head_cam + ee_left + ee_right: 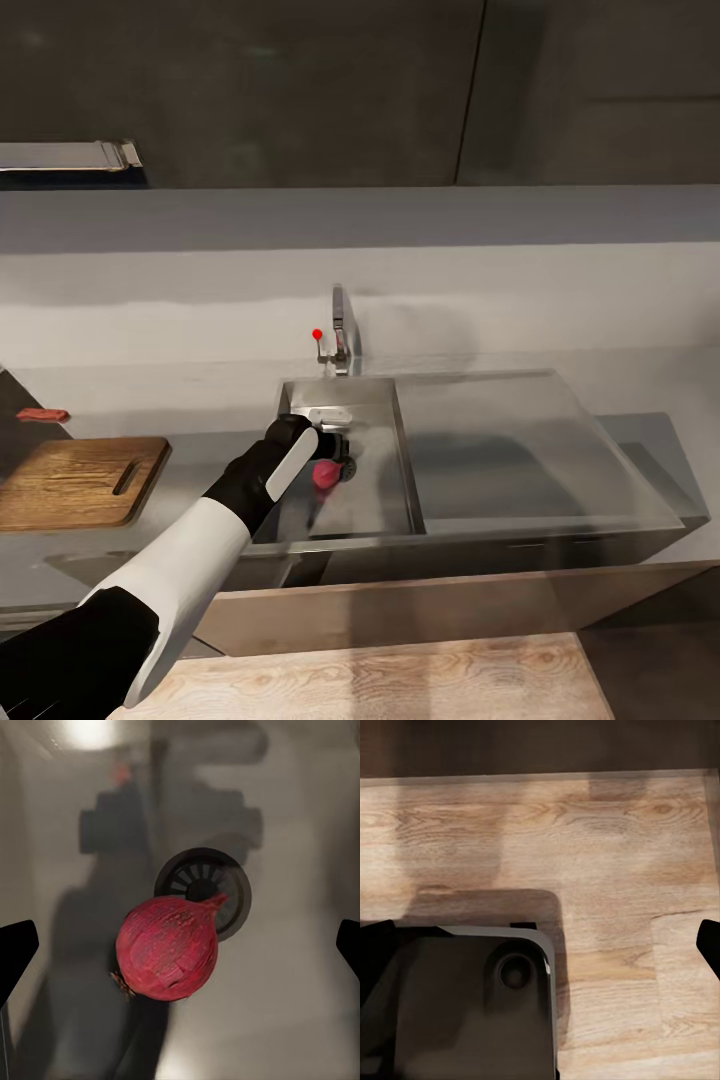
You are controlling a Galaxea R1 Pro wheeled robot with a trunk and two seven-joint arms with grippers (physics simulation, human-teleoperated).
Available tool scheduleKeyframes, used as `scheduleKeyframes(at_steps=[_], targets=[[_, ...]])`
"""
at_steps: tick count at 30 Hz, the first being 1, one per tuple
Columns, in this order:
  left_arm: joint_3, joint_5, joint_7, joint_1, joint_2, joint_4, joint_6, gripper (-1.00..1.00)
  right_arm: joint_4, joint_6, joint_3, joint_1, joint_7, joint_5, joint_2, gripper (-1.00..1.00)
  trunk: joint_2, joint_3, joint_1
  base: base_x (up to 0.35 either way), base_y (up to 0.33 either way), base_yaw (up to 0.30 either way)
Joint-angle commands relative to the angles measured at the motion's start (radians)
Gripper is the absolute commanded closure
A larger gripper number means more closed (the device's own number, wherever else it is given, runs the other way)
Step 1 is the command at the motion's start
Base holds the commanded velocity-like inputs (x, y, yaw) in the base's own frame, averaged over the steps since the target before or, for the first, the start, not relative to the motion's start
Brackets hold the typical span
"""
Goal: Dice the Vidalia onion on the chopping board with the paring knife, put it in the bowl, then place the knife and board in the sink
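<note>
Vidalia onion [168, 948]: on the sink [390, 470] floor beside the round drain [225, 881], between my spread fingers, untouched
My left gripper [336, 462]: wide open, low in the basin, holding nothing
My right gripper [540, 945]: open, empty, over wood floor [607, 847]
Chopping board [80, 482]: worktop [200, 400], left of the sink

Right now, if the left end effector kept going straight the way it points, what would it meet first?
Most likely the onion, lying on the sink floor between the open fingers, partly over the drain.

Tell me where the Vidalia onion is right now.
The Vidalia onion lies on the floor of the sink, beside the round drain, between the open left gripper's fingertips. In the head view it peeks out just past that gripper.
</note>
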Motion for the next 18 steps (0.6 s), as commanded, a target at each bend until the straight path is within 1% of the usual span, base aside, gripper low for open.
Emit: scheduleKeyframes(at_steps=[1,8,18], targets=[[-0.003,0.011,0.01,-0.001,0.0,-0.001,0.001,-1.0,0.0,-0.001,-0.003,-0.001,-0.008,0.01,0.0,-1.0,-0.002,-0.002,0.001,0.0,0.0,0.0],[-0.003,0.011,0.01,-0.001,0.0,-0.001,0.001,-1.0,0.0,0.0,-0.003,-0.001,-0.009,0.01,0.001,-1.0,-0.002,-0.004,0.001,0.0,0.0,0.0],[-0.003,0.011,0.01,-0.001,0.0,0.01,0.001,-1.0,0.001,0.001,-0.003,-0.001,-0.009,0.01,0.001,-1.0,-0.002,-0.017,0.001,0.0,0.0,0.0]])
